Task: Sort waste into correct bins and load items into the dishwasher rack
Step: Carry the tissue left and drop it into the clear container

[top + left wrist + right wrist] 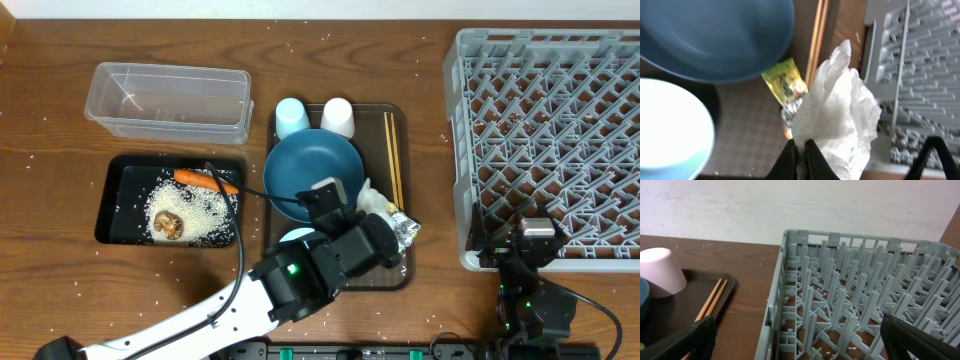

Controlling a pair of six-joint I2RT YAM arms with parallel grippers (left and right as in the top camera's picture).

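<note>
The left gripper sits at the bottom edge of the left wrist view. Its 2 jaws are drawn almost together on the lower fold of the crumpled white napkin. The grip looks like a pinch, though the contact is cut off by the frame edge. The napkin rises to the upper right of the fingers. Just left of it lies the yellow-green snack wrapper, on the brown serving tray.

The blue plate fills the upper left of that view and the white bowl the lower left. The chopsticks run up the centre, beside the plate.

From overhead, the serving tray is in the middle of the table. The light blue cup and the whitish cup stand side by side at its top edge.

At left centre, the black tray holds a heap of rice grains, the carrot and the brown lump. Above it, at upper left, is the clear tub. Stray grains dot the table.

The grey rack takes up the right side. The right gripper hangs at the rack's lower edge, its 2 jaws spread wide with nothing between them.
</note>
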